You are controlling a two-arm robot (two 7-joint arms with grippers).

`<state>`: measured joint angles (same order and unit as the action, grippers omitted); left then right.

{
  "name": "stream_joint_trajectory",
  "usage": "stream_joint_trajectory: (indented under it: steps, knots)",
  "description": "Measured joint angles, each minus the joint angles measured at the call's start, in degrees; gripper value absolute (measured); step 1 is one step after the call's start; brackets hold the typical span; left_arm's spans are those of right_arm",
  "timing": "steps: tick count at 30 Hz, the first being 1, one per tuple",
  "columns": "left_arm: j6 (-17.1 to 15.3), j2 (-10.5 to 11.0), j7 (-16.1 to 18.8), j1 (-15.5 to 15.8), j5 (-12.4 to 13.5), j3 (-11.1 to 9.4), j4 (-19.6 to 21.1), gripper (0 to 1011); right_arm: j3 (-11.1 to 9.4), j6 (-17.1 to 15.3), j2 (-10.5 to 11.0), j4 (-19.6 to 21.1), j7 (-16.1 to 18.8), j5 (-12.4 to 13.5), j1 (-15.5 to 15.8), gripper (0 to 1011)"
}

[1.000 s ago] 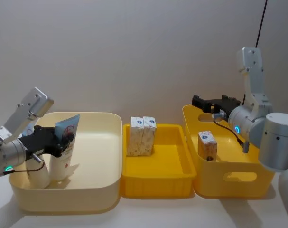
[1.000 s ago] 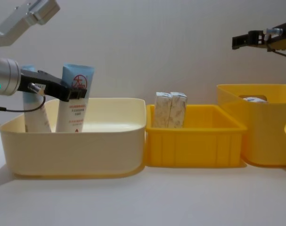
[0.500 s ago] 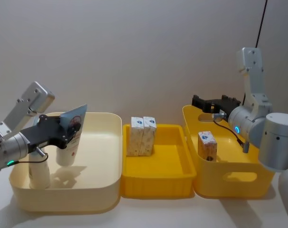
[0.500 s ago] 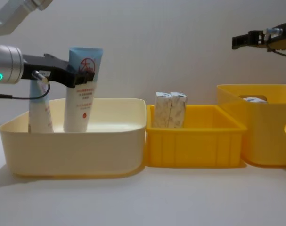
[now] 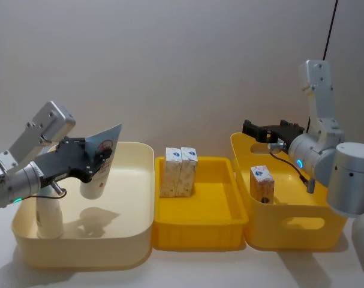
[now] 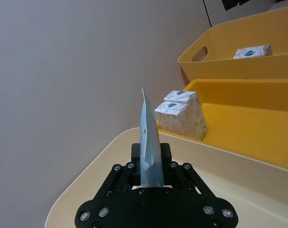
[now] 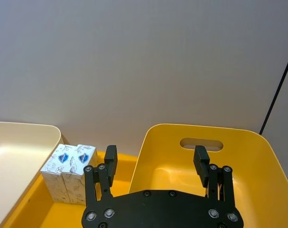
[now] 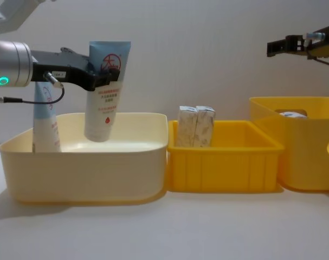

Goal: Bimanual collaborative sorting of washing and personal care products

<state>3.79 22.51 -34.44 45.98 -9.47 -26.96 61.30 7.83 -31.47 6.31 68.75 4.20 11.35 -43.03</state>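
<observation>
Gripping the held tube (image 8: 102, 108) near its crimped upper end, the left gripper (image 8: 102, 76) has its fingers clamped flat on either side of the pale-blue body, and the tube hangs cap-down and slightly tilted over the cream bin (image 8: 88, 173). Its cap appears to sit at about rim height in the chest view. A second tube (image 8: 45, 122) stands upright in the same bin, just beside the arm. To my eye this is a carry in mid-air, so the first need is more height: the cap should clear the bin wall before any sideways travel. Because the hold is high on a soft tube, the lower part can swing, so a slow, level move with the wrist kept steady suits it best. The path should also stay above the two white boxes (image 8: 195, 127) standing together in the middle yellow tray (image 8: 224, 173). The right gripper (image 7: 155, 159) hovers with fingers spread wide and empty over the right yellow bin (image 8: 310, 162), where a single box (image 5: 262, 183) stands.
</observation>
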Motion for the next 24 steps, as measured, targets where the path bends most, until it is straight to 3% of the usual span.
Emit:
stream_joint_trajectory:
  steps: [17,24]
  knots:
    - [3.1,2.0,2.3,-0.8,3.8,-0.1,6.0,236,0.0,0.0,0.0,0.0,0.1,0.0,0.0,1001]
    - [4.4,3.1,2.4,-0.9,4.8,0.4,8.7,236,0.3,0.4,0.4,0.8,2.2,0.4,0.3,1001]
